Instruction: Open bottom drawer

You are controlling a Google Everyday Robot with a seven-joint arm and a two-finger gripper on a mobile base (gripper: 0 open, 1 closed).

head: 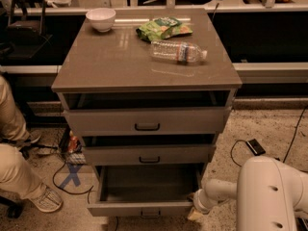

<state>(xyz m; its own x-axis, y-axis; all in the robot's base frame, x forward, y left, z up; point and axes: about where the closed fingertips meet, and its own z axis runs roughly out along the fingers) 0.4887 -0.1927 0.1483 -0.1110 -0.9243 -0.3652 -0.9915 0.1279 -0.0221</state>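
Note:
The bottom drawer [144, 209] of the grey cabinet stands pulled far out, its plain grey box open and empty inside, with its small black loop handle [150, 214] at the lower edge of the view. The middle drawer [149, 155] and top drawer [147, 121] stand slightly out. My gripper [196, 212] is at the end of the white arm [226, 191], low by the right front corner of the bottom drawer.
On the cabinet top [110, 61] are a white bowl [100, 19], a green snack bag [162, 29] and a lying water bottle [178, 51]. A seated person's legs [19, 177] are at left. Cables [62, 172] and a blue floor mark [72, 174] lie beside the cabinet. A black device [255, 147] lies at right.

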